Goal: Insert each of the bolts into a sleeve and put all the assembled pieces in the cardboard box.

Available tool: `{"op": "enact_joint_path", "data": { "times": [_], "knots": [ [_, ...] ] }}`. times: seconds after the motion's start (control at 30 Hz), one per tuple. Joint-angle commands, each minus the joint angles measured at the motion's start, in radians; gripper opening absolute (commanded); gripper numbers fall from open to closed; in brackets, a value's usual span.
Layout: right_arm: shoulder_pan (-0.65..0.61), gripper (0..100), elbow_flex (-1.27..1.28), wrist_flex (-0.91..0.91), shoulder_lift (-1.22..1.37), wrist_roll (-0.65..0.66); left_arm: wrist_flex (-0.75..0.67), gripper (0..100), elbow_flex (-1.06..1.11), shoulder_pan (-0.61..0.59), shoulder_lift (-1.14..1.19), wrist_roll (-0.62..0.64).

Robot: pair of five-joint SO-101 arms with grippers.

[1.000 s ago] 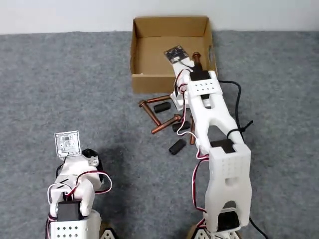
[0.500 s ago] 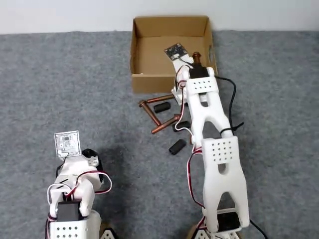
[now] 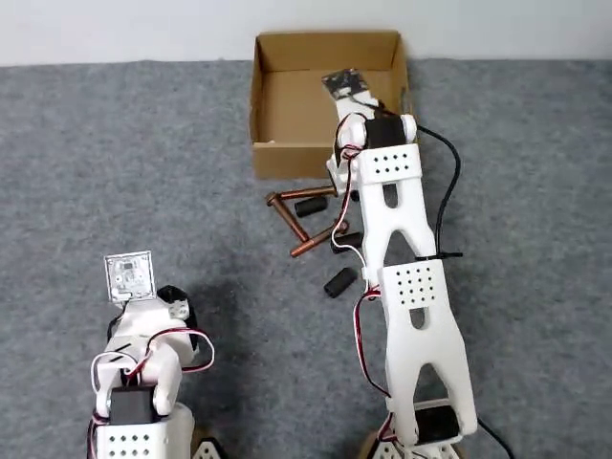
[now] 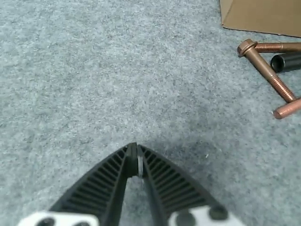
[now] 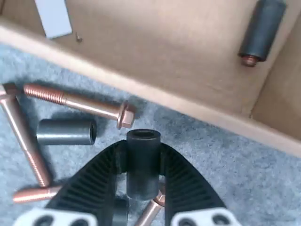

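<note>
pinching a stubby black hollow sleeve [image 5: 142, 165] are the right jaws, left jaws clenched together.

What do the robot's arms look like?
The left arm and right arm are white plastic dotted with little holes, with red, white and black wires looping along. A thick black cable trails by the right one. The left end effector and right end effector have black ribbed fingers, like a beak. Each wrist carries a small square board.
</note>
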Motion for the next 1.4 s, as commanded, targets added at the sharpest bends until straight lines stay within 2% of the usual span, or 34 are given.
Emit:
{"op": "enact_joint_path", "data": {
  "times": [0.0, 0.17, 0.5, 0.87, 1.2, 1.37],
  "knots": [
    [-0.01, 0.8, -0.009, 0.048, -0.139, -0.049, -0.02, 0, -0.004, -0.008, 0.0, -0.005],
    [-0.001, 0.8, 0.244, 0.048, -0.38, -0.12, -0.02, 0, -0.004, -0.006, 0.0, -0.005],
    [0.028, 0.8, 0.991, 0.044, -1.063, -0.293, -0.017, 0, -0.004, -0.005, 0.0, -0.002],
    [0.136, 0.8, 1.521, 0.038, -1.627, -0.368, -0.017, 0, -0.004, -0.003, 0.0, 0.0],
    [0.228, 0.8, 1.979, -0.084, -2.038, -0.384, -0.018, 0, -0.004, -0.002, -0.002, 0.0],
    [0.275, 0.8, 2.262, -0.219, -2.318, -0.382, -0.017, 0, -0.004, 0.011, 0.0, -0.003]
  ]
}}
